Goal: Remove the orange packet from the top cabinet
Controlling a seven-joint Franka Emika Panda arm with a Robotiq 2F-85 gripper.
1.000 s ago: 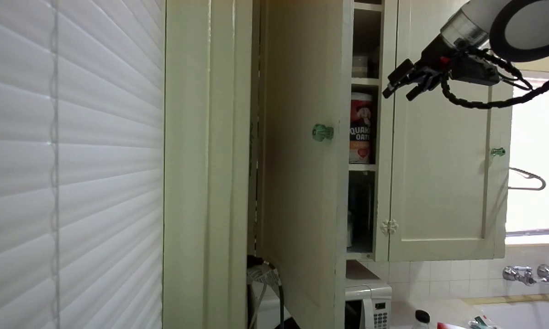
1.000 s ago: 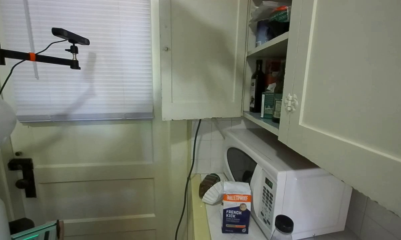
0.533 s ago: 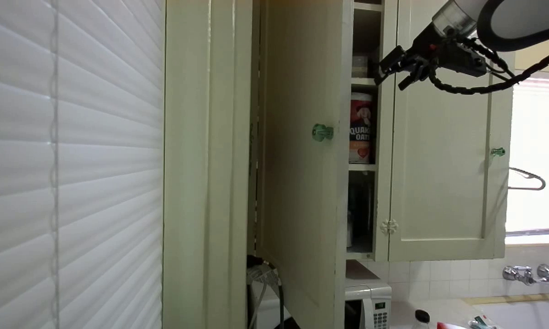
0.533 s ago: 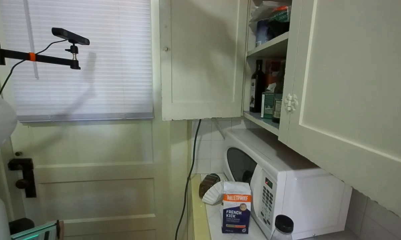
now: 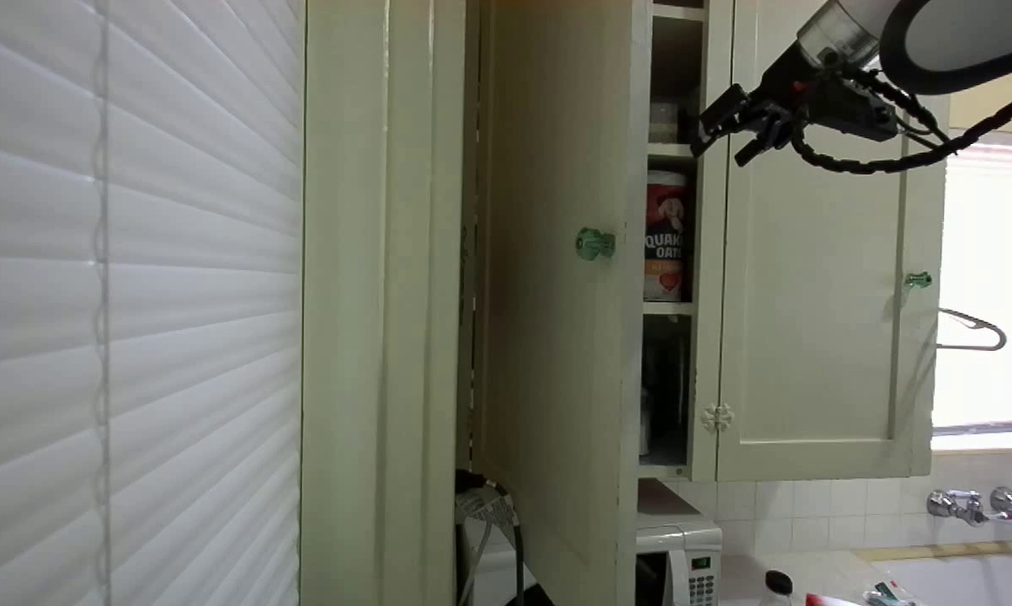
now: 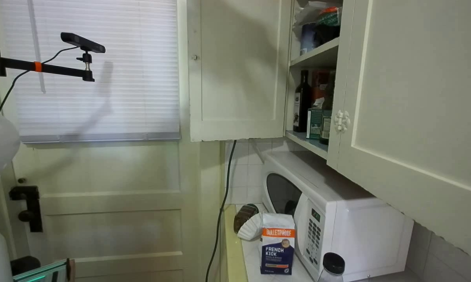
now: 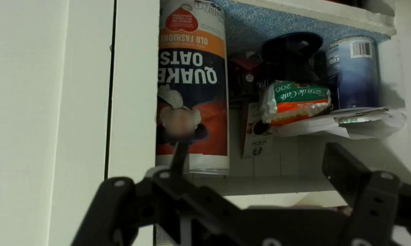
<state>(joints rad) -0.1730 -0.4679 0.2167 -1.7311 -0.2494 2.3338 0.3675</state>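
Observation:
The orange packet is a green, orange and white plastic pack of coffee filters. In the wrist view, whose picture stands upside down, it lies on a black object, with a crumpled white bag over it. It also shows on the upper shelf in an exterior view, where the packet is partly cut off by the cabinet frame. My gripper is open, with nothing between its fingers. In an exterior view the gripper is in front of the cabinet frame, near the opening.
An oats canister stands beside the packet, close to the frame, and a blue can on its other side. A Starbucks pack is behind. The cabinet door stands open. A closed door adjoins the opening.
From one second to half a second ago, my arm and gripper moved left and slightly up in an exterior view, toward the cabinet opening. Since then they have stayed still.

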